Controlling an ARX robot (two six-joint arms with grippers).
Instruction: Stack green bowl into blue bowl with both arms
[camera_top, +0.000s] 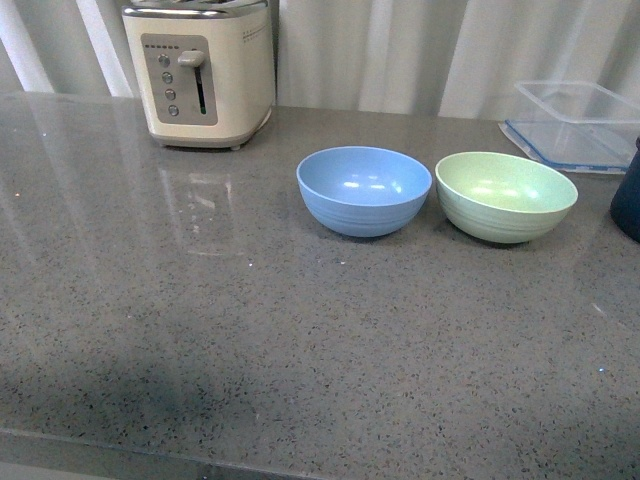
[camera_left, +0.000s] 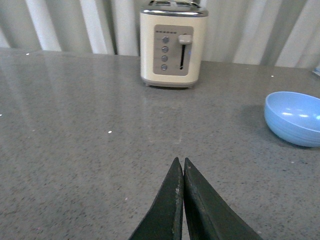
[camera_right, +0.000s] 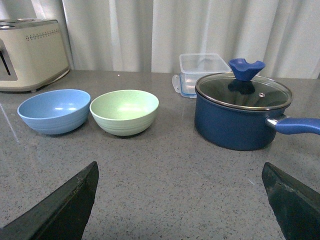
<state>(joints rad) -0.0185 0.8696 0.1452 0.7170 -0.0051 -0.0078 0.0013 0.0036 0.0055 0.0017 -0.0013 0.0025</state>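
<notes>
1. Front view: the blue bowl (camera_top: 364, 190) and green bowl (camera_top: 506, 196) both stand upright and empty on the counter (camera_top: 200, 330). They are side by side with their rims near but apart, green to the right of blue. A toaster (camera_top: 200, 72) sits behind on the left and a clear box (camera_top: 580, 125) behind on the right. Neither gripper shows here. Nothing is stacked, so I judge the task not yet begun.

2. Left wrist view: my left gripper (camera_left: 181, 161) has its fingers pressed together with nothing between them. It hangs over bare counter. The blue bowl (camera_left: 294, 118) shows only at the frame's edge, well apart from the fingertips. The green bowl is out of this view.

3. Right wrist view: my right gripper (camera_right: 180, 165) is spread wide and holds nothing. Both bowls lie ahead of it, well clear of the fingers. A lidded navy pot (camera_right: 240, 117) stands on the green bowl's (camera_right: 124, 112) far side from the blue. As I read it, the whole job is left: take the green bowl by its rim, lift it, and lower it into the blue, probably with the left gripper steadying the blue one.
</notes>
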